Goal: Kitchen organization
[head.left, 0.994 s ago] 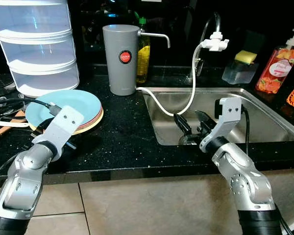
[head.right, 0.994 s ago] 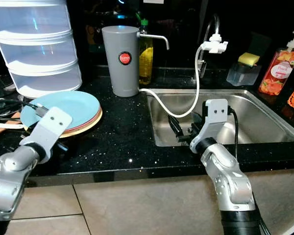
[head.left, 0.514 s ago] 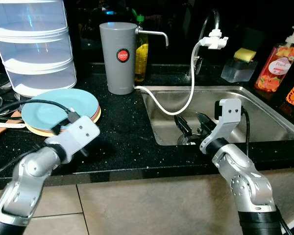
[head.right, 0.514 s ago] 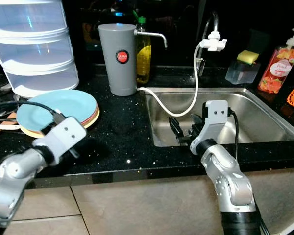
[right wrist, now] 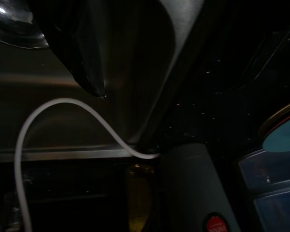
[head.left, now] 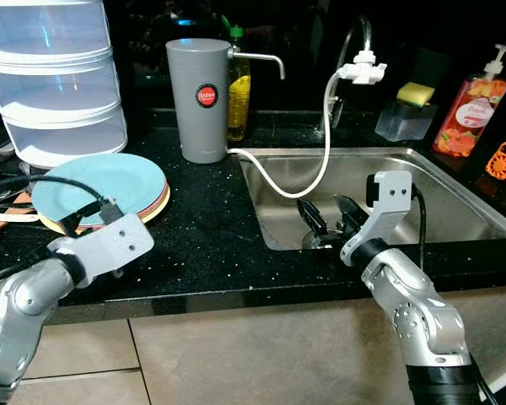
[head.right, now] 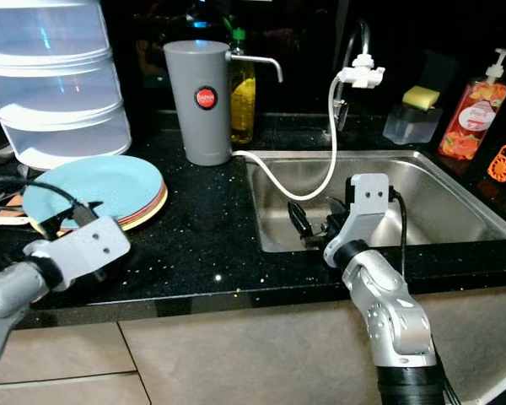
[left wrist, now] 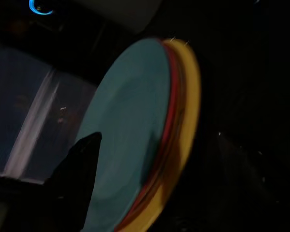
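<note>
Looks like the approach step of tidying the dishes: left gripper (left wrist: 82, 159) low at the counter's front edge, pointed at the stack of plates (head.left: 110, 181), blue one on top over red and yellow, beside the clear tiered container (head.left: 55, 84); cannot tell how far its fingers stand apart, and nothing seen in them. Right gripper (head.left: 327, 221) over the front of the sink (head.left: 455, 181), fingers spread and empty, near the white hose (head.left: 325, 126). Next, probably: slide a finger under the plates' near rim and close gently, without shoving the stack.
</note>
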{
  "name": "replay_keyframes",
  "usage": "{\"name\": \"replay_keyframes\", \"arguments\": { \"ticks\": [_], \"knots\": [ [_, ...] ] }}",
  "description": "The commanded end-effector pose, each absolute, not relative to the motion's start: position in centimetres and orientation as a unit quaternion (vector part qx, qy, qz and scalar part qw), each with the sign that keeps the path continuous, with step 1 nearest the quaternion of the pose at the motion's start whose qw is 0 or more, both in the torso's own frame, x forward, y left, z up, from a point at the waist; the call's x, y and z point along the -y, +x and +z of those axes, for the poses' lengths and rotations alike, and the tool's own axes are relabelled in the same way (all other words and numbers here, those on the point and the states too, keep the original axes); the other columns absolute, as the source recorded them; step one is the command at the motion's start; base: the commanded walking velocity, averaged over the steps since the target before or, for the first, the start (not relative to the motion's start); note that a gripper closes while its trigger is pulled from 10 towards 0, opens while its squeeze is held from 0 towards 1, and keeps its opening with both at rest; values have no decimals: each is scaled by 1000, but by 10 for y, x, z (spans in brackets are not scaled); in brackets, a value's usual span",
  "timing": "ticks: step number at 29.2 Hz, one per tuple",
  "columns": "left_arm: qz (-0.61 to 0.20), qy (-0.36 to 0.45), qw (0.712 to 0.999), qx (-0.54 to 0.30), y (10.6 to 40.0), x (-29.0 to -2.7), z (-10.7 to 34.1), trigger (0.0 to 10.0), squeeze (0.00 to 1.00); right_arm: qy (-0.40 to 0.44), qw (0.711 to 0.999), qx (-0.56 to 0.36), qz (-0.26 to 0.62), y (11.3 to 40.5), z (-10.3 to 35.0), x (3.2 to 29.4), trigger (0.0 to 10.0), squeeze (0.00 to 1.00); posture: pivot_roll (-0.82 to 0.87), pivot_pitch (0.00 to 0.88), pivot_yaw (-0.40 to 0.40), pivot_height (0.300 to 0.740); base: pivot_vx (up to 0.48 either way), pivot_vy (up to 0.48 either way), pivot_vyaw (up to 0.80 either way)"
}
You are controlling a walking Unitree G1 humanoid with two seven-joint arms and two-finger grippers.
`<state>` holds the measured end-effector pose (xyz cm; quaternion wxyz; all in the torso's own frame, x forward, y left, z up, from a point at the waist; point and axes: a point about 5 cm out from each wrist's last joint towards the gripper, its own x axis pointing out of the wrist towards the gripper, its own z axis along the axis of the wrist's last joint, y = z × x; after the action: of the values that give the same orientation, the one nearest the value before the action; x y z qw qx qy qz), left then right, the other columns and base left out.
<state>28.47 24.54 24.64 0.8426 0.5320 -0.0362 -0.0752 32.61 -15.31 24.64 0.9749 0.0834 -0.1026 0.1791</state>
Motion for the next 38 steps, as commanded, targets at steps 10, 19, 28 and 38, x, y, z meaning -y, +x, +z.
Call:
{"name": "replay_keyframes", "arguments": {
  "ticks": [10, 19, 28, 38],
  "knots": [
    [-3, 535, 845, 6, 292, -266, 237, 10000, 0, 84, 975, 94, 182, 328, 242, 151, 10000, 0, 123, 74, -56, 740, 0, 0, 0],
    [-11, 557, 824, -106, 296, -284, 194, 0, 0, 85, 975, 92, 184, 327, 242, 150, 10000, 0, 120, 76, -55, 740, 0, 0, 0],
    [-28, 581, 807, -99, 300, -280, 196, 0, 0, 84, 975, 91, 185, 326, 242, 151, 10000, 0, 106, 77, -58, 740, 0, 0, 0],
    [-21, 597, 797, -89, 306, -282, 197, 4824, 0, 84, 975, 88, 184, 325, 241, 152, 10000, 0, 105, 80, -61, 740, 0, 0, 0]
  ]
}}
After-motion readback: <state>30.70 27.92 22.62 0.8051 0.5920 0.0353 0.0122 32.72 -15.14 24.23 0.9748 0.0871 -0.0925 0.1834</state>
